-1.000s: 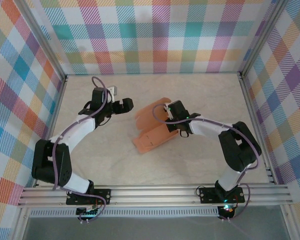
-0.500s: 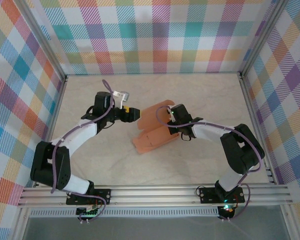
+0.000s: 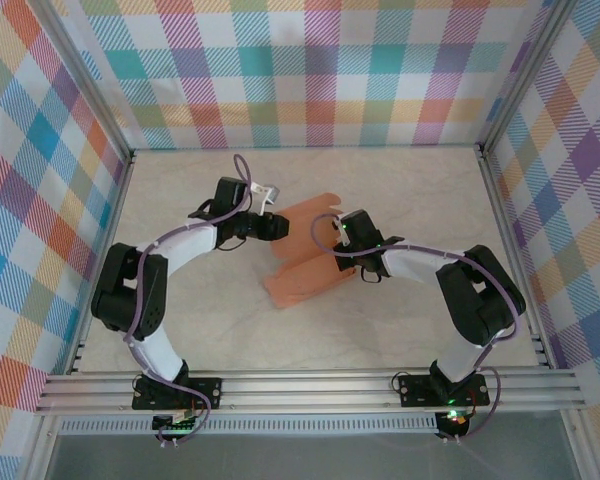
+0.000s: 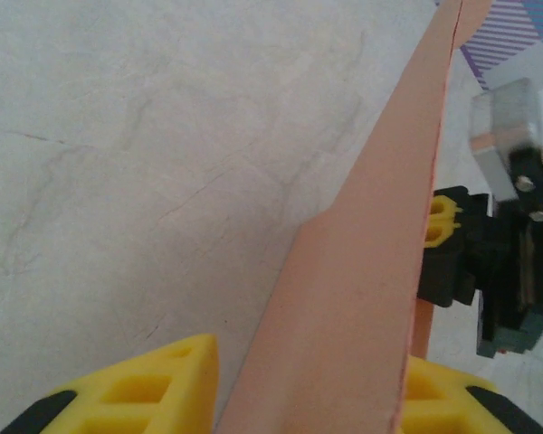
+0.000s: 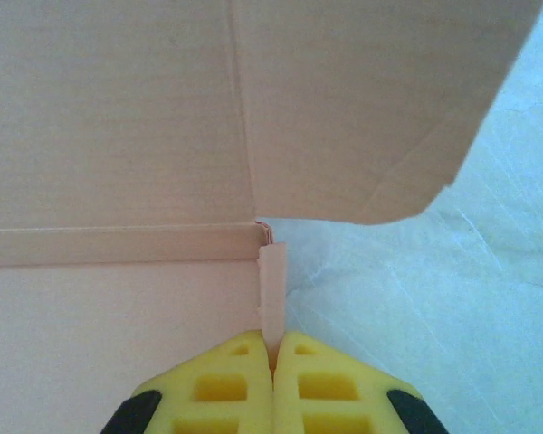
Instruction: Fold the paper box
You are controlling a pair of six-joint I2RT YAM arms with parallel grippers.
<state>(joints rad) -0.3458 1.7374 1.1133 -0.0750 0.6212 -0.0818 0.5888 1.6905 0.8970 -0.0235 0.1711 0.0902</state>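
Note:
The salmon paper box (image 3: pixel 302 255) lies partly unfolded mid-table, with one flap (image 3: pixel 302 222) raised at its far side. My left gripper (image 3: pixel 273 226) is at that flap's left edge. In the left wrist view the flap (image 4: pixel 362 271) runs slantwise between the two yellow fingers (image 4: pixel 154 389) of the left gripper (image 4: pixel 312 366), which stand apart around it. My right gripper (image 3: pixel 340 236) is on the box's right side, and in the right wrist view this gripper (image 5: pixel 273 342) is shut on a narrow upright tab (image 5: pixel 271 289) at a box corner.
Plaid walls (image 3: pixel 310 70) and aluminium posts (image 3: pixel 100 110) close in the pale marbled tabletop (image 3: pixel 180 320) on three sides. A metal rail (image 3: pixel 310 388) runs along the near edge by the arm bases. Bare tabletop lies in front of the box.
My left arm has swung right, from clear of the box to the raised flap, and its jaws have narrowed from wide open. The right gripper has kept its hold.

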